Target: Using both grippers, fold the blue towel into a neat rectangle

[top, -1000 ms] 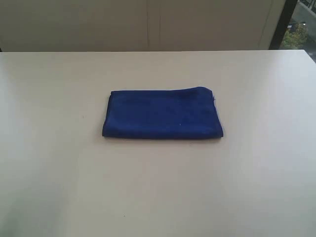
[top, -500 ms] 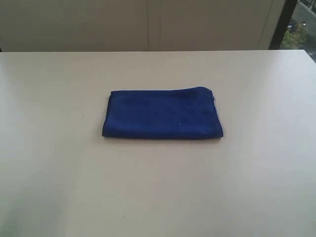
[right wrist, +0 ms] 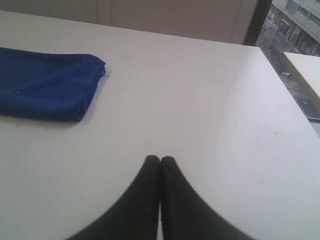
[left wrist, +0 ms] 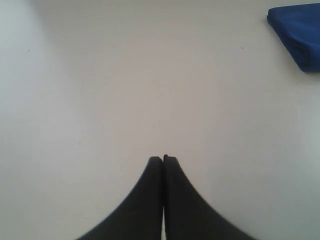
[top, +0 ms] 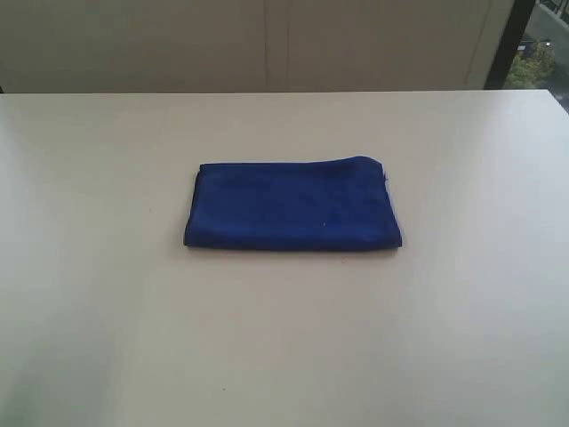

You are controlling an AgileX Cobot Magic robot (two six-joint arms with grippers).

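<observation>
We saw one towel [top: 292, 205], folded into rectangle, flat at middle of table [top: 284, 356]. We counted two grippers. Left gripper [left wrist: 163, 159]: fingers pressed together, holding nothing. Right gripper [right wrist: 160, 159]: likewise together, empty. Both well apart from towel.

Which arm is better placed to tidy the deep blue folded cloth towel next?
Probably the right. The right gripper, shut and empty, sees much of the blue towel, including its uneven corner; the left gripper, also shut, sees only one corner.
</observation>
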